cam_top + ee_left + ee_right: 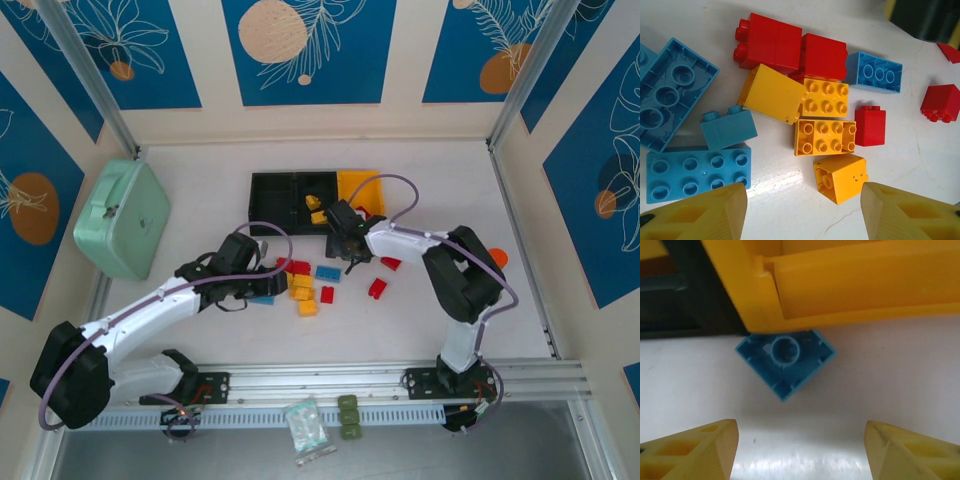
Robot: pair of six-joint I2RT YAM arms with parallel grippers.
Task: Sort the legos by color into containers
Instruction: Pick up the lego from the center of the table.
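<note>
The legos lie in a loose pile mid-table: red (300,267), blue (328,272) and yellow-orange (302,290) bricks. My left gripper (804,210) hovers open over the pile's left side. A yellow-orange brick (840,177) on its side lies just ahead of the gap, with blue bricks (697,172) to the left. My right gripper (800,450) is open and empty above bare table. Ahead of it an upturned blue brick (785,360) rests against the foot of the yellow-orange container (840,285). Two black containers (275,190) stand left of it; the middle one holds yellow-orange bricks (316,210).
A mint-green case (122,218) sits at the far left. Green blocks (348,415) and a small plastic bag (305,425) lie on the near ledge beyond the aluminium rail. An orange disc (497,257) lies by the right wall. Loose red bricks (377,288) sit under the right arm.
</note>
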